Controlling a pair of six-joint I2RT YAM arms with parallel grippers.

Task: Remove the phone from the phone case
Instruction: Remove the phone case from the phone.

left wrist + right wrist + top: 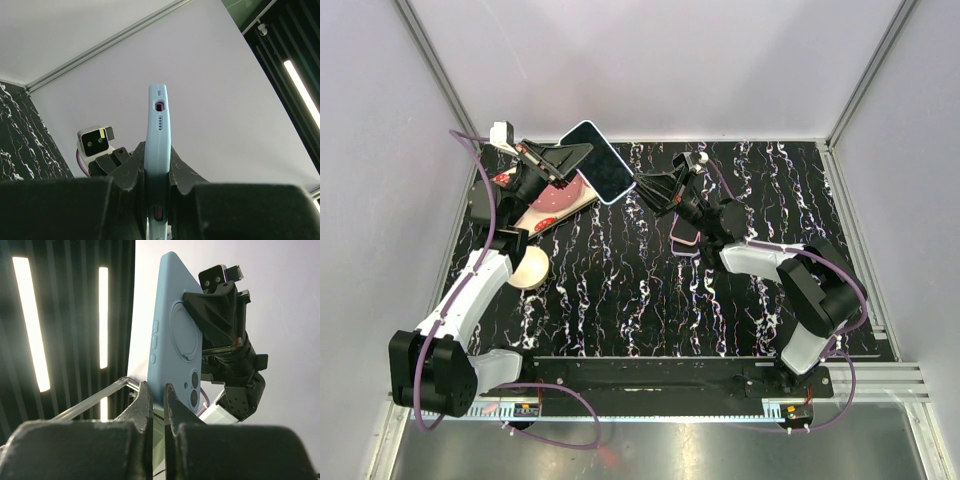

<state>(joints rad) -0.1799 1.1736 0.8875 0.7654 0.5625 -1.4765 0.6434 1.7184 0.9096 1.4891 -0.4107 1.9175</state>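
The phone [593,157] shows its dark screen, still seated in the light blue phone case [179,335], and is held up in the air above the table's far left. My left gripper [572,156] is shut on the cased phone across its faces, and the case edge [159,125] rises from between its jaws [159,172]. My right gripper [642,186] comes in from the right. Its fingers are shut on the case's lower edge [158,389] beside the camera holes. Through the port cutouts the phone body looks purple.
A pink plate [552,206] lies on the black marbled table [620,290] under the left arm, with a beige bowl [529,268] nearer me. Two flat phone-like slabs [685,236] lie under the right arm. White walls enclose the back and sides.
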